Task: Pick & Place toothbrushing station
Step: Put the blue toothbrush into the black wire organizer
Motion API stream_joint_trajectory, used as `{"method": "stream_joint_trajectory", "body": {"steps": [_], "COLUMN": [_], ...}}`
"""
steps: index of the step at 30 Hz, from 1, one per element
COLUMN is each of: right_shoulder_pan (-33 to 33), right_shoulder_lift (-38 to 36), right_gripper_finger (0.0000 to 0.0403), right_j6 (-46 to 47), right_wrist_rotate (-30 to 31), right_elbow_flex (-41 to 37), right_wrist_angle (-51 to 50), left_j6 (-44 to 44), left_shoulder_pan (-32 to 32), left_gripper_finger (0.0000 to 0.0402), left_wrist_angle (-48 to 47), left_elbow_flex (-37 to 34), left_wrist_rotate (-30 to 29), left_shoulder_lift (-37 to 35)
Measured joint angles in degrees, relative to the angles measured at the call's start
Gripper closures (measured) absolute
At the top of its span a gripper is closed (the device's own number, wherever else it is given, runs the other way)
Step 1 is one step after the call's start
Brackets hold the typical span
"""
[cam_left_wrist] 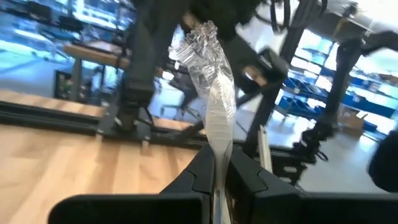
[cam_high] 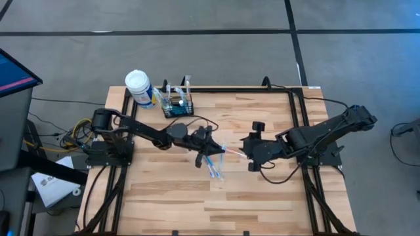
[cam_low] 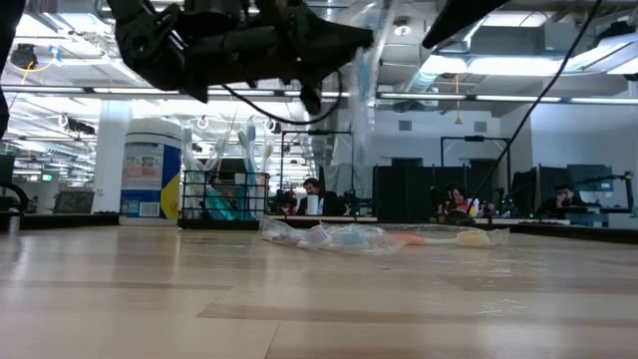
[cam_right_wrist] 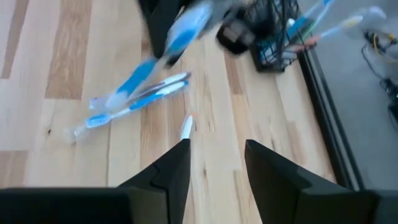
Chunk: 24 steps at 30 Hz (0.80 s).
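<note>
The black wire-mesh caddy (cam_high: 178,106) stands on its base at the table's far edge, holding several toothbrushes; it also shows in the low view (cam_low: 224,194) and the right wrist view (cam_right_wrist: 277,43). My left gripper (cam_high: 201,157) is at mid-table, shut on a clear-wrapped blue toothbrush (cam_right_wrist: 177,40). More wrapped toothbrushes (cam_high: 215,169) lie flat on the table below it, and also show in the right wrist view (cam_right_wrist: 134,102). My right gripper (cam_right_wrist: 214,162) is open and empty, just right of them above the table (cam_high: 244,149). My left gripper pinches the crinkled clear wrapper (cam_left_wrist: 217,146) of the blue toothbrush between its two fingers (cam_left_wrist: 242,177). The wrapper's free end (cam_left_wrist: 202,43) sticks out beyond the fingertips. The toothbrush is slanted above the table (cam_right_wrist: 149,68); whether its low end touches the wood I cannot tell.
A blue-labelled bottle with a white cap (cam_high: 139,88) stands left of the caddy. A black frame rail (cam_high: 298,108) runs along the table's far and side edges. Bare wood (cam_high: 197,203) lies toward the near edge. People sit at desks in the room beyond (cam_low: 314,194).
</note>
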Motion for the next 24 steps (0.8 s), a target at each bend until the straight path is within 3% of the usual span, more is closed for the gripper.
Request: {"method": "stream_joint_trajectory", "body": {"steps": [8, 16, 24], "right_shoulder_pan": [0.0, -0.4, -0.4], "right_shoulder_lift": [-0.2, -0.2, -0.2], "right_gripper_finger": [0.0281, 0.0284, 0.0285], "right_j6": [1.4, 2.8, 2.9], "right_wrist_rotate": [0.0, 0.1, 0.2], "right_elbow_flex": [-2.8, -3.3, -3.3], "right_wrist_angle": [0.3, 0.2, 1.5], "left_j6": [0.3, 0.9, 3.3], "left_shoulder_pan": [3.8, 8.6, 11.4], "left_gripper_finger": [0.0396, 0.0396, 0.0396], "left_wrist_angle": [-0.3, -8.2, -10.4], "left_elbow_flex": [-8.2, -15.5, -20.1], "left_wrist_rotate": [-5.7, -17.1, -29.2], "left_shoulder_lift": [-10.7, -23.2, -31.8]}}
